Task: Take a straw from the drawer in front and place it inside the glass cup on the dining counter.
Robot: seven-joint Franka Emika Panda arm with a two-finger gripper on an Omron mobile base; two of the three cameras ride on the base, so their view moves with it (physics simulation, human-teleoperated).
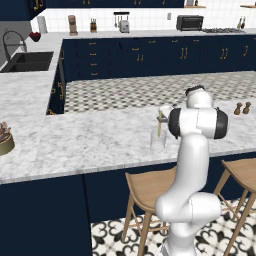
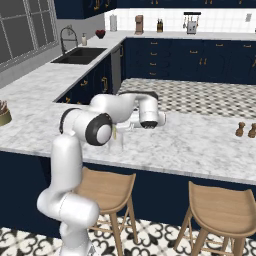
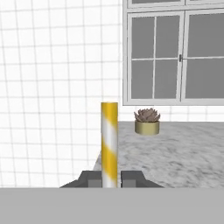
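The gripper (image 3: 109, 178) pinches the straw (image 3: 109, 140) tight, right above the glass cup (image 1: 158, 138) on the dining counter (image 1: 90, 140).

arm (image 1: 192, 165): glossy white, rounded tubular links
joints: dark black bands at elbow and wrist
gripper (image 3: 111, 178): two small dark grey finger tips

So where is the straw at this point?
In the hand view the straw stands upright, pinched in the gripper; the left base view shows it over the glass cup.
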